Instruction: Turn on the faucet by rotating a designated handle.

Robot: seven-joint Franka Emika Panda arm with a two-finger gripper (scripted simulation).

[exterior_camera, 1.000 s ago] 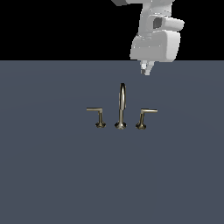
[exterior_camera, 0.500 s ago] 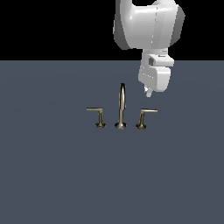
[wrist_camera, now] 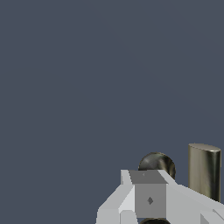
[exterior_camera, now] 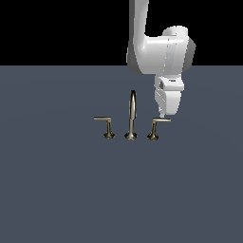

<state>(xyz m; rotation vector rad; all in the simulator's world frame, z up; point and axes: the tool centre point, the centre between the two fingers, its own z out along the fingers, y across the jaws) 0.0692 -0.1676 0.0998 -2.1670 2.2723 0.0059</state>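
Brushed-metal handle (exterior_camera: 156,126): stood on the slate bench (exterior_camera: 57,190), at the exterior view's right of the faucet (exterior_camera: 131,118), arm pointing away from the spout.
End effector (exterior_camera: 164,115): hung just above the arm's tip, likely to push it; finger spread could not be told.
Room: bare bench on every side, second lever (exterior_camera: 105,126) well apart.

The hand (exterior_camera: 164,115) hangs just above the outer tip of the handle (exterior_camera: 156,127); whether its fingers are parted cannot be told. In the wrist view a brushed-metal cylinder (wrist_camera: 204,170) is partly hidden
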